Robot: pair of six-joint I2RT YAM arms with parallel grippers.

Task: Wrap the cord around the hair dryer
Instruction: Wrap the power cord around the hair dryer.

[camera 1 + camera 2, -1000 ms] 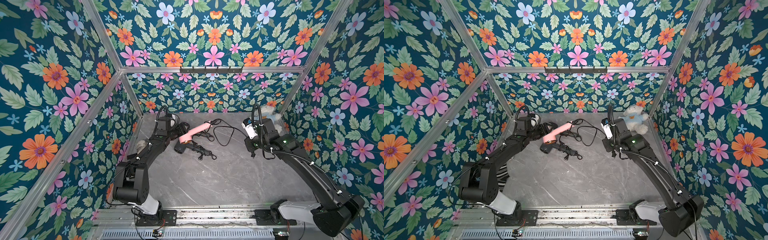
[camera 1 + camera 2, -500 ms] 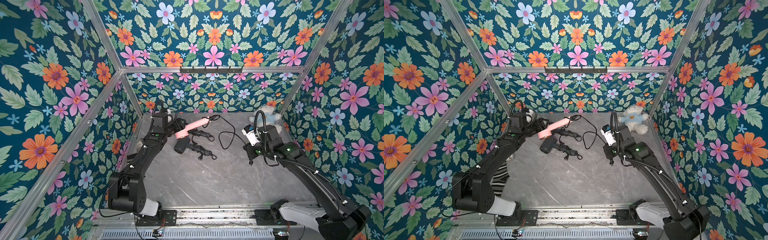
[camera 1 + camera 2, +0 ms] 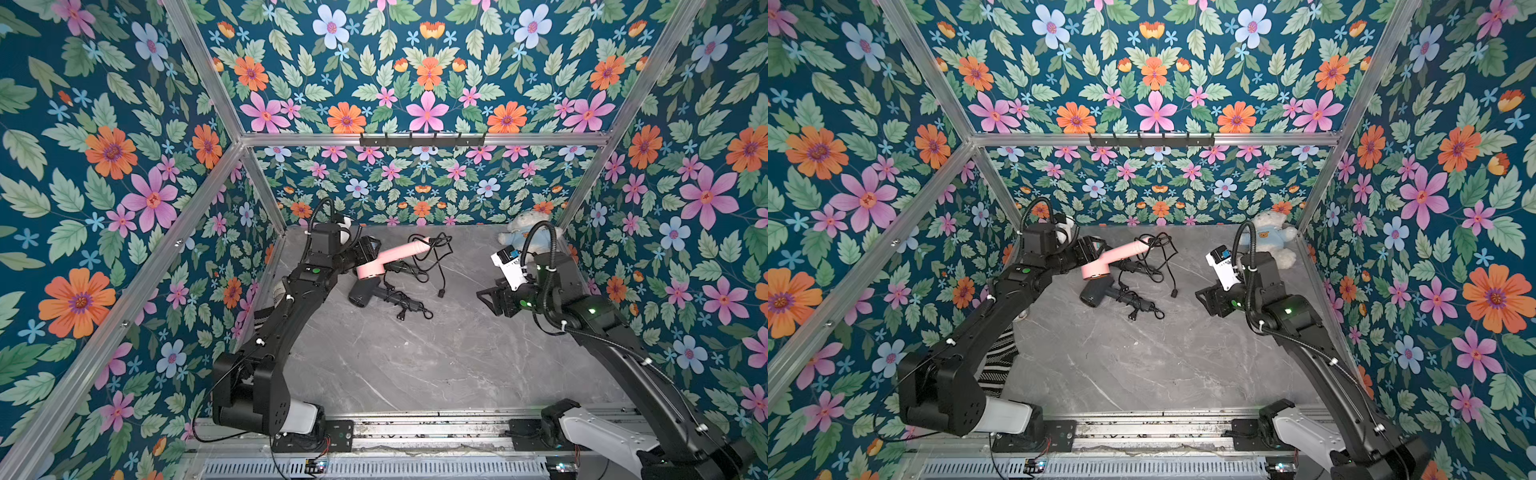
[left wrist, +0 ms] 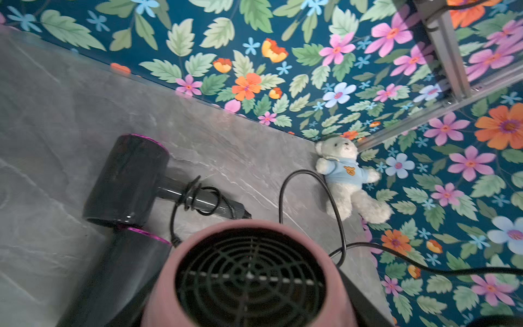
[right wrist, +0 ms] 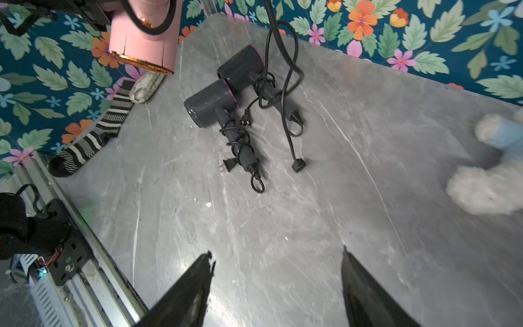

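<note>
Right wrist view records the right gripper (image 5: 277, 252) with its jaws spread wide and nothing between them, hanging above the grey table (image 5: 283, 220) on the right side. In both top views we find the left gripper (image 3: 365, 261) clenched on the head of the pink hair dryer (image 3: 401, 252), held off the table at the far left. Its cord (image 3: 432, 259) dangles in loose loops from the handle, and the plug (image 5: 298, 167) lies on the table. Two dark hair dryers (image 5: 210, 103) lie just beside it, cords wound on their handles.

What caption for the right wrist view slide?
Open right gripper over the table; cord hangs loose from pink hair dryer beside two dark hair dryers.
</note>
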